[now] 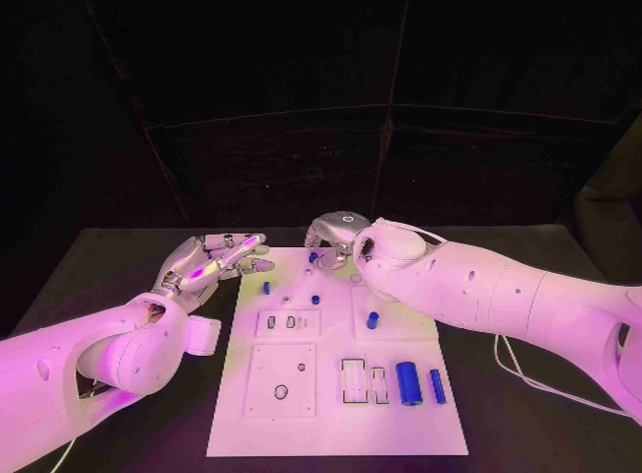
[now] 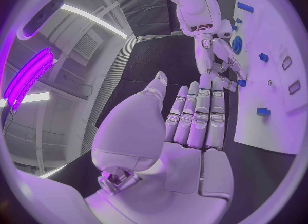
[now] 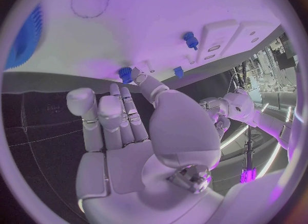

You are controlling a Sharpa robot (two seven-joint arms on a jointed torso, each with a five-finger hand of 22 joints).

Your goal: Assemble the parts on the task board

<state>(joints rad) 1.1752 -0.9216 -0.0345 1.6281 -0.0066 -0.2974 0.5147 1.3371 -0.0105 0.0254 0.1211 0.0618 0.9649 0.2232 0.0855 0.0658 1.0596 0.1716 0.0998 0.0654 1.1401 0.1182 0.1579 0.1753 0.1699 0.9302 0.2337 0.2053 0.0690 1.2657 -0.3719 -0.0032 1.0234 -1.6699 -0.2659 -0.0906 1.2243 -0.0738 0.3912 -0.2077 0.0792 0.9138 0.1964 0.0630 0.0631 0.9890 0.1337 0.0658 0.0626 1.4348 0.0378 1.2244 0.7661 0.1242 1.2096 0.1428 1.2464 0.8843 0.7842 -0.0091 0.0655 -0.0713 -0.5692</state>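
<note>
**Inspector:** Location of the parts?

**Assistant:** The task board (image 1: 335,434) lies mid-surface. Two blue cylinders (image 1: 409,383) lie near its close right corner; small blue pegs (image 1: 374,319) stand or lie further up the board.

**Inspector:** Hands?

**Assistant:** The right hand (image 1: 338,236) is at the board's far edge, fingers (image 3: 142,77) curled down toward a small blue part (image 3: 124,73); whether it is pinched or merely touched, I cannot tell. The left hand (image 1: 207,266) hovers beside the board's left edge, fingers (image 2: 199,116) straight and together, holding nothing.

**Inspector:** Handling?

**Assistant:** Judged light, rigid, smooth plastic, likely slippery. Pinch a peg across its sides; take a cylinder at mid-length, since it may roll.
</note>
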